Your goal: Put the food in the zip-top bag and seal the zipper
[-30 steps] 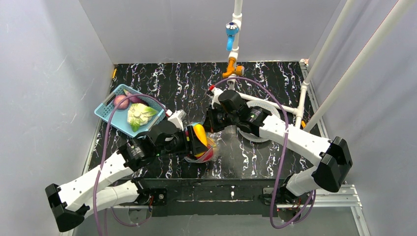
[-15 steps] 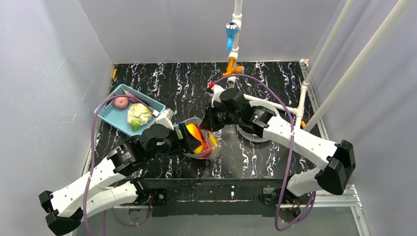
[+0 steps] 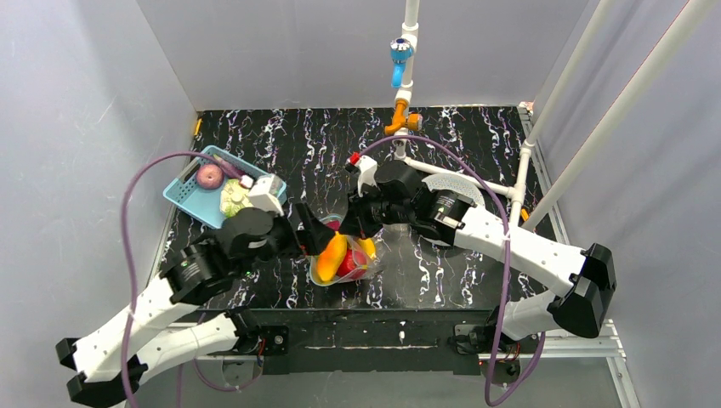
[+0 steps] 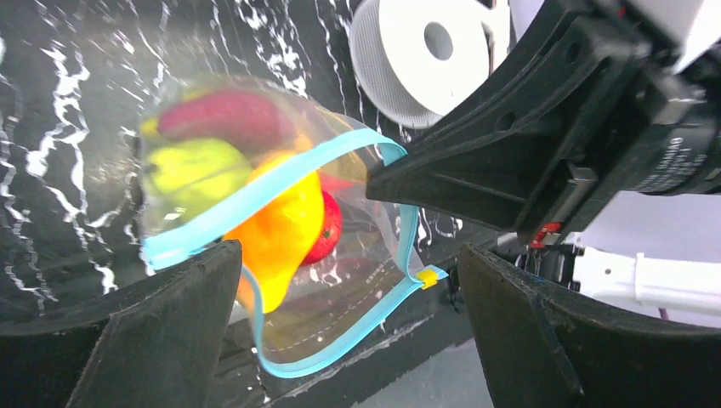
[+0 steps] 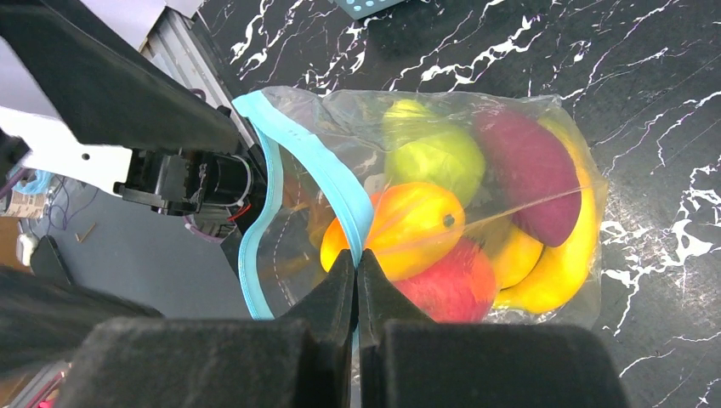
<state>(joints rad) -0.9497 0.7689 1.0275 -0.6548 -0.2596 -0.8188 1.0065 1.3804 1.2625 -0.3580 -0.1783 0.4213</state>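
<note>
Right gripper [image 5: 357,259]: black fingers pressed together, pinching the thin teal-blue zipper strip [image 5: 336,183] on one lip of the bag's mouth. In the top view it [image 3: 355,225] sits just behind the bag.

Left gripper [image 4: 349,263]: black fingers spread wide, with nothing clamped. The bag's open mouth lies between them. One fingertip [image 4: 212,263] is just beside the end of the teal strip; whether they touch cannot be told.

Clear crinkly zip-top bag [image 3: 344,265]: held at its lip by the right gripper, between the two grippers at the front middle of the black white-veined table top [image 3: 281,144]. Whether its bottom rests on the table cannot be told.

Zipper state: unsealed. The two teal lips stand apart in a gaping loop, and a small yellow slider tab [image 4: 428,276] sits at one end.

Food: all inside the plastic.
- a yellow-green toy pear [image 5: 429,153]
- a dark purple piece [image 5: 527,170]
- an orange piece [image 5: 417,223], nearest the mouth
- a red apple [image 5: 455,289]
- a yellow banana [image 5: 565,255], curved along the bag's far side

Blue plastic lattice basket [image 3: 189,197]: at the table's left rear, well apart from the bag. It holds a pinkish round piece [image 3: 209,176] and a white-and-green leafy piece [image 3: 231,197].

White ribbed reel [image 4: 425,51]: on the table beyond the right gripper.
</note>
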